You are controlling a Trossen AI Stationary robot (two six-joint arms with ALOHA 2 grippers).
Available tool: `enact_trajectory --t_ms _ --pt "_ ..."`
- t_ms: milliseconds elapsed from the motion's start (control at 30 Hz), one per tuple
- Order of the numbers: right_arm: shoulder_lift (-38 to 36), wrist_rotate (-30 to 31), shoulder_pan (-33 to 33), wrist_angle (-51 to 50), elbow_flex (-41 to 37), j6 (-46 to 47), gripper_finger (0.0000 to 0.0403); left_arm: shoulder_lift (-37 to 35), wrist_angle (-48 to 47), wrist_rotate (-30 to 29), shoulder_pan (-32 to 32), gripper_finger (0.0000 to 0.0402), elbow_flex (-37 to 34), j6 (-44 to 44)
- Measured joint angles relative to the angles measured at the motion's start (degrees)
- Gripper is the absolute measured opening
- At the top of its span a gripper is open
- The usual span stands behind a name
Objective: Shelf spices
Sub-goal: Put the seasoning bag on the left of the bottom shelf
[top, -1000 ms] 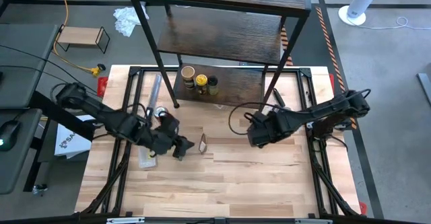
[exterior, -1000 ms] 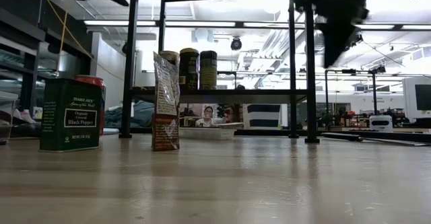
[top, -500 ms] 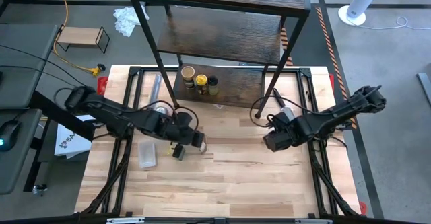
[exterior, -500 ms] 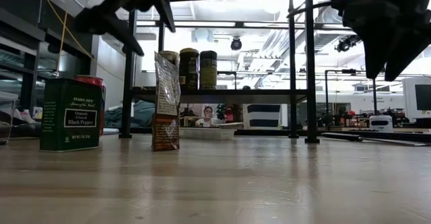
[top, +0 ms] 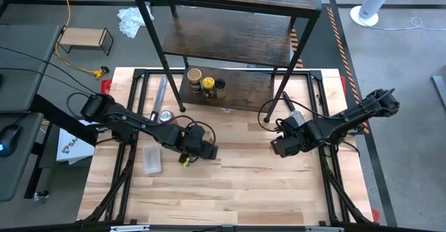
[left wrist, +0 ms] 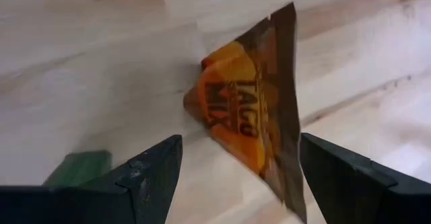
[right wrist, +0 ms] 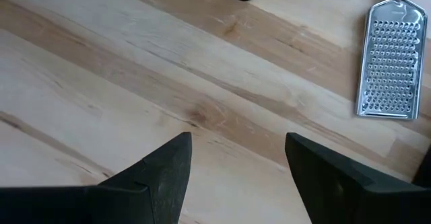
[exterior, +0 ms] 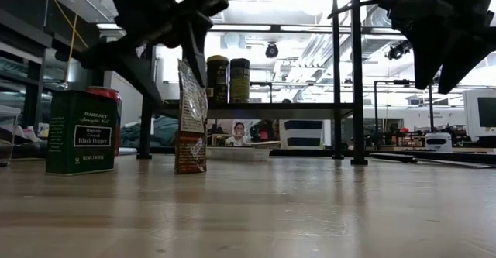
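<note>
An orange-brown taco mix packet (left wrist: 250, 120) stands upright on the wood table (exterior: 191, 118). My left gripper (left wrist: 239, 143) is open above it (top: 207, 150), one finger on each side of the packet's top, with a gap on both sides. A dark green black pepper tin (exterior: 81, 132) stands just left of it (top: 185, 159). Three jars, tan-lidded (top: 194, 74), yellow-lidded (top: 208, 85) and dark greenish (top: 220, 88), stand on the lowest board of the dark shelf (top: 240, 93). My right gripper (right wrist: 238, 140) is open above bare wood on the table's right (top: 277, 147).
A red can with a silver top (top: 166, 116) stands behind the tin. A clear plastic box stands at the table's left. A metal grater (right wrist: 390, 59) lies near the shelf's right front leg (top: 265, 119). Bare wood spreads along the near half.
My left gripper has come down over the packet, still open. My right gripper moved toward the right edge early on, then kept still. The packet and tin have stayed in place.
</note>
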Motion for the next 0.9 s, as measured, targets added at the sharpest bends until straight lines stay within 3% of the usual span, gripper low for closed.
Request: enact_trajectory --t_ms 133,233,300,467,767,900 --pt "0.0 0.1 0.0 0.0 0.0 -0.1 0.0236 2.0 2.7 -2.5 -1.1 0.028 0.0 -1.4" --pt "0.0 0.2 0.0 0.0 0.0 -0.1 0.0236 4.1 3.3 -4.0 -1.6 0.0244 0.0 -2.8" --pt "0.0 0.2 0.0 0.0 0.0 -0.4 0.0236 5.2 3.5 -4.8 -1.7 0.0198 0.0 -3.8" --pt "0.0 0.3 0.0 0.0 0.0 -1.4 0.0236 4.9 2.9 -10.1 -3.3 0.0027 0.0 -6.5" --pt "0.0 2.7 0.0 0.0 0.0 -1.4 0.0236 -8.4 -15.4 -26.2 -3.9 0.0004 0.0 -15.8" --pt "0.0 3.7 -0.2 0.3 0.0 -1.4 0.0236 -14.4 -23.5 -28.8 -0.9 0.0003 0.0 -15.1"
